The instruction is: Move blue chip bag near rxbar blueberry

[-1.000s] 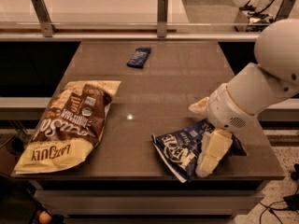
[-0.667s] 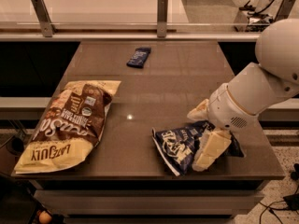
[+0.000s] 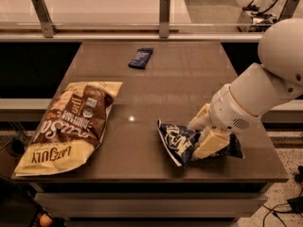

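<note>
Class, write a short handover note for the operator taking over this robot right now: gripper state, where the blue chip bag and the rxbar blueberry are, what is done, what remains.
The gripper is down at the blue chip bag; a firm hold cannot be confirmed.
The blue chip bag lies near the table front edge, right of centre.
The rxbar blueberry lies flat at the far middle, well apart from it.
Done: approach only.
Left: confirm the hold, carry the bag to the bar, set it beside, release.
</note>
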You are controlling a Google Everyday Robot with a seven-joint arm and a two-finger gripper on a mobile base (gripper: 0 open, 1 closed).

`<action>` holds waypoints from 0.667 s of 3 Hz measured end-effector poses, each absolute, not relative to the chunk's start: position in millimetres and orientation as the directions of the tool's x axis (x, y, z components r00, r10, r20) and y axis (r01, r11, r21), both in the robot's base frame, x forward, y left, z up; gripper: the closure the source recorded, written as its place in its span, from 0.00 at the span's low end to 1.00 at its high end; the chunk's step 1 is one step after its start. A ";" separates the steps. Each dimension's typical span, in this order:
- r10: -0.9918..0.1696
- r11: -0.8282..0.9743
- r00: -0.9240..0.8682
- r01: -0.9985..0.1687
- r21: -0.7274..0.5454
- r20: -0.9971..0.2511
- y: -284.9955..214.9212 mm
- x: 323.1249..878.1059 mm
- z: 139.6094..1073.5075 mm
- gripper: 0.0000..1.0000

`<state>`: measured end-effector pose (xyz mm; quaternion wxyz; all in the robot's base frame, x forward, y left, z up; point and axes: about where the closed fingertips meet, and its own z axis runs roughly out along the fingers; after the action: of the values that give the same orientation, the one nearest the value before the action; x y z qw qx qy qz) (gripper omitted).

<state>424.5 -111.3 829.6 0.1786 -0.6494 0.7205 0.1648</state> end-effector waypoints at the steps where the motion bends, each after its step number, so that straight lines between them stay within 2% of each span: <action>1: -0.878 0.100 -0.090 -0.995 0.005 -0.471 -110.2 424.0 829.7 0.88; 2: -0.878 0.098 -0.088 -0.995 0.004 -0.470 -109.3 423.6 829.8 1.00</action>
<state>423.6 -109.3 829.8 0.1780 -0.6513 0.7191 0.1643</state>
